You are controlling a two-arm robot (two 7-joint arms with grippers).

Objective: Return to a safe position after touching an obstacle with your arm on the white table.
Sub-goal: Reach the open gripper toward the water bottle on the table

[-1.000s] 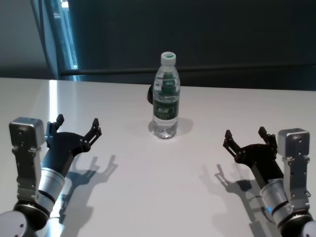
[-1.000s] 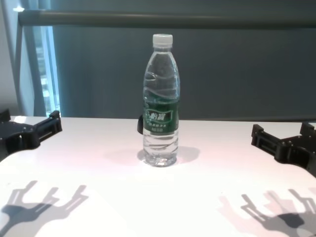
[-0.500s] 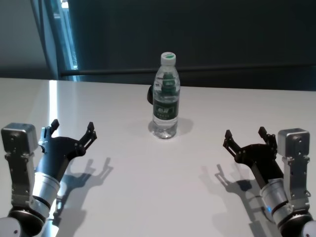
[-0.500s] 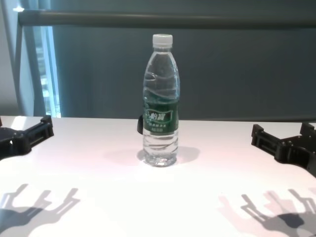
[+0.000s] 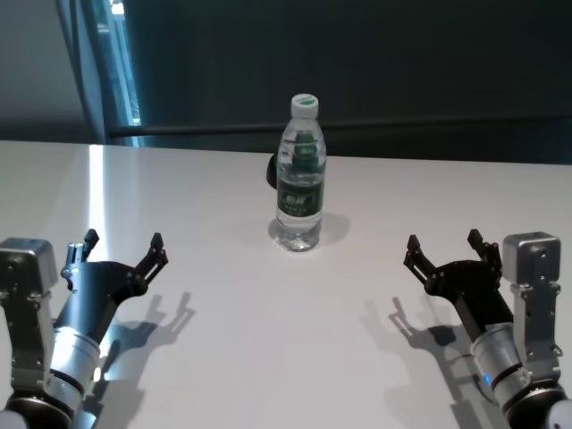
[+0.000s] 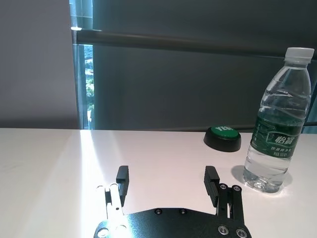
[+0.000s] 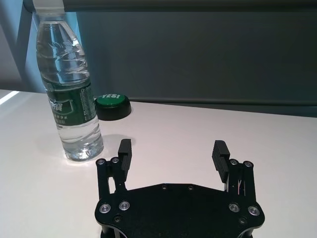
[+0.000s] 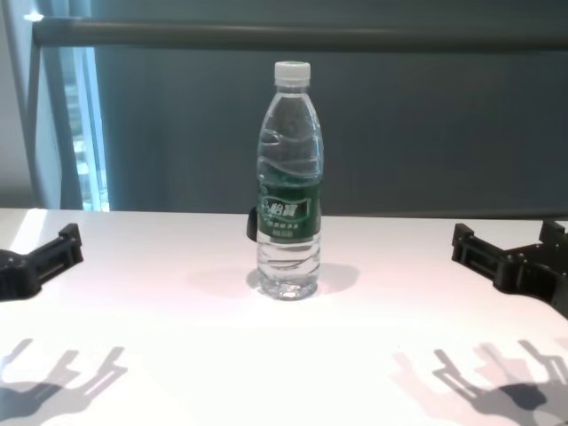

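Note:
The clear water bottle (image 5: 299, 174) with white cap and dark green label stands upright in the middle of the white table (image 5: 268, 313). It also shows in the chest view (image 8: 288, 182), the left wrist view (image 6: 276, 121) and the right wrist view (image 7: 69, 84). My left gripper (image 5: 121, 251) is open and empty, low at the table's near left, well apart from the bottle. My right gripper (image 5: 444, 250) is open and empty at the near right, also apart from it. Both show in their wrist views (image 6: 167, 178) (image 7: 172, 154).
A black puck with a green button top (image 6: 223, 137) lies on the table just behind the bottle; it also shows in the right wrist view (image 7: 112, 105). A dark wall and rail run behind the table's far edge, with a window strip at the far left.
My left gripper has drawn back toward the near left, away from the bottle. The right arm and the bottle have not moved.

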